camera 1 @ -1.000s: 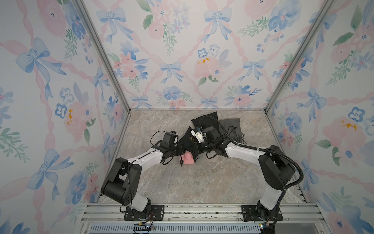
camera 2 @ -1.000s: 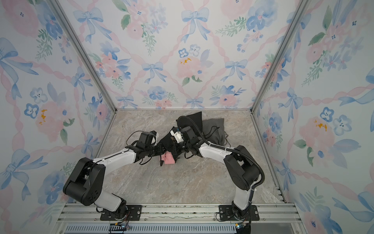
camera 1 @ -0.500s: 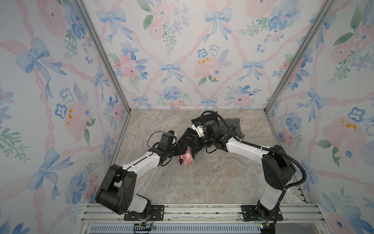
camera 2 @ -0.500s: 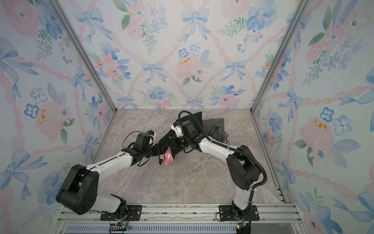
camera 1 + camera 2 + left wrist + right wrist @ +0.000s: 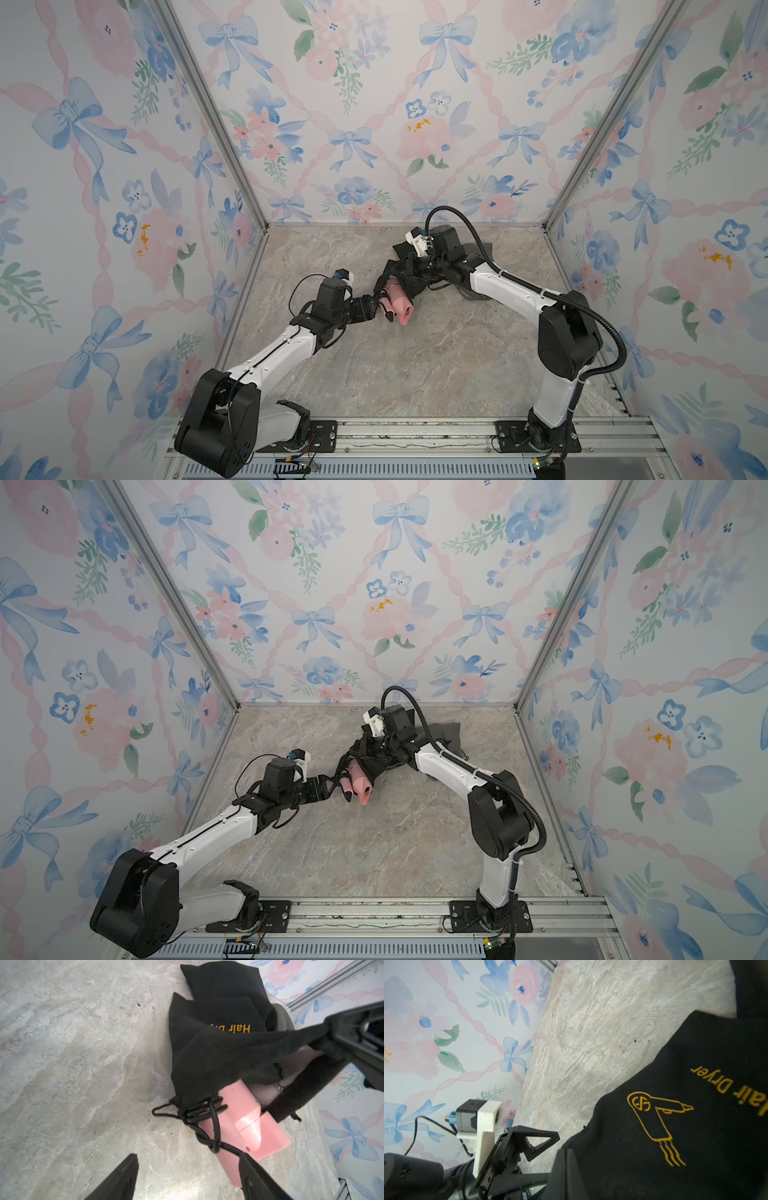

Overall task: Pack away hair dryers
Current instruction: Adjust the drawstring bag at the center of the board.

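Observation:
A pink hair dryer (image 5: 400, 306) (image 5: 360, 786) (image 5: 239, 1120) lies on the marble floor. Its barrel end is inside a black pouch (image 5: 411, 284) (image 5: 218, 1049) (image 5: 675, 1126) printed "Hair Dryer", while its handle and bundled black cord (image 5: 207, 1113) stick out. My right gripper (image 5: 397, 272) (image 5: 360, 750) (image 5: 566, 1156) is shut on the pouch's rim and holds the mouth up. My left gripper (image 5: 376, 305) (image 5: 332, 786) (image 5: 189, 1178) stands open just left of the dryer, with bare floor between its fingers. One of them (image 5: 255, 1176) is beside the handle's end.
A second black pouch (image 5: 218, 980) and a dark grey one (image 5: 478, 249) (image 5: 446, 733) lie behind the held pouch, under my right arm near the back wall. Flowered walls close in the floor (image 5: 415, 365) on three sides.
My left gripper has opened and drawn back a little to the left, away from the dryer. My right gripper has risen slightly with the pouch rim.

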Available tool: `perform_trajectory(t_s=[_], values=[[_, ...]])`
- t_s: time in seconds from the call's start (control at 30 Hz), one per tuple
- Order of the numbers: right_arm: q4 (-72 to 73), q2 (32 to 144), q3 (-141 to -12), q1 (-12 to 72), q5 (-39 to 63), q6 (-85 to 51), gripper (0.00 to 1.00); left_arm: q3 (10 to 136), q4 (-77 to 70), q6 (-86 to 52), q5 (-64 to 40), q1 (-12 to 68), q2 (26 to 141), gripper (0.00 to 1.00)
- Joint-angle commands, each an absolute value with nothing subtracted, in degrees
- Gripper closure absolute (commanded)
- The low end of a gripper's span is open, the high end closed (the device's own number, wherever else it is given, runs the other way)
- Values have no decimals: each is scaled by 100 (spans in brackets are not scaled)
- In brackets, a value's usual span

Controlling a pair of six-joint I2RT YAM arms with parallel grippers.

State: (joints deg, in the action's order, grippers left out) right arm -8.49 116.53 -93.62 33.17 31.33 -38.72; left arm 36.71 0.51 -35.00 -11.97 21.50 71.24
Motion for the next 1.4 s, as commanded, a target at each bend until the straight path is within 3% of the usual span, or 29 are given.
perform_trajectory(t_s=[0.0, 0.7, 1.37], values=[[-657, 11855, -9452, 3179, 3202, -4261, 100, 3597, 60, -3445, -1130, 2109, 7042, 22], [-210, 12168, -9796, 2466, 3088, -6013, 100, 3220, -518, -3674, -504, 2545, 7045, 28], [202, 11997, -9434, 2303, 2365, -7424, 100, 3447, -2107, -3719, -676, 2795, 8339, 28]])
